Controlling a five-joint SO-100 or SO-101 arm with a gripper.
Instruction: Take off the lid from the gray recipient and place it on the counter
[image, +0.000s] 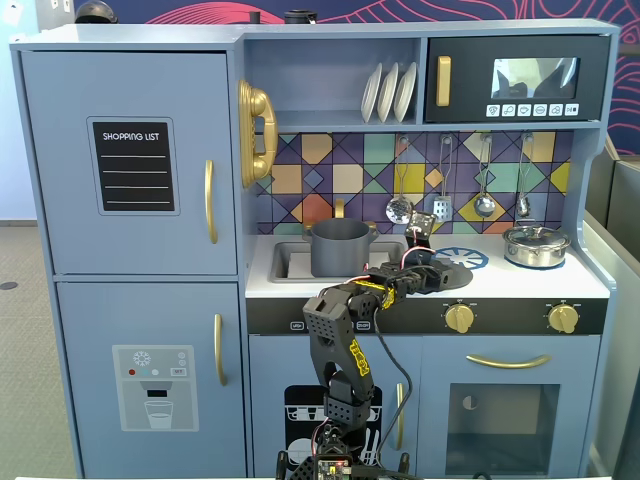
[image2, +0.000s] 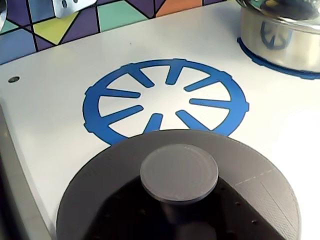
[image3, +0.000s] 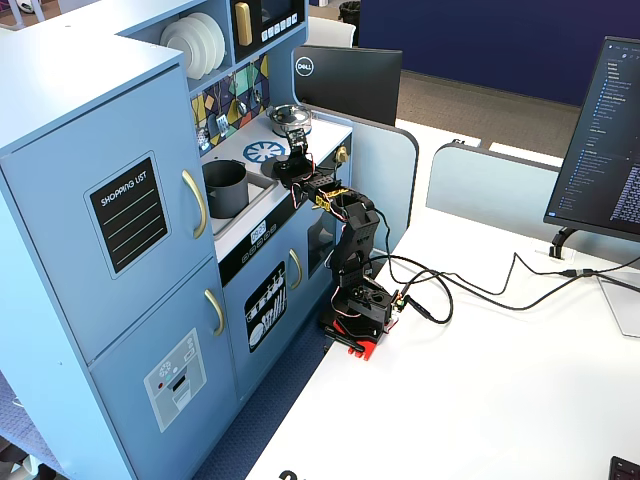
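Observation:
The gray recipient (image: 340, 248) stands uncovered in the sink recess, seen in both fixed views (image3: 225, 187). The lid (image2: 260, 200), a dark gray disc with a round centre knob, fills the bottom of the wrist view. It lies low and flat over the counter (image2: 50, 115), with its far edge covering the near rim of the blue burner mark (image2: 165, 97). In a fixed view the lid (image: 456, 272) sits right of the pot at counter level. My gripper (image2: 179, 209) (image: 432, 273) is at the knob, dark jaws hugging its stem, shut on it. Whether the lid touches the counter is unclear.
A shiny silver pot (image: 536, 245) with its lid stands on the right burner, at the wrist view's top right (image2: 280, 35). Utensils hang on the tiled back wall (image: 440, 205). The sink recess (image: 290, 262) lies around the gray pot.

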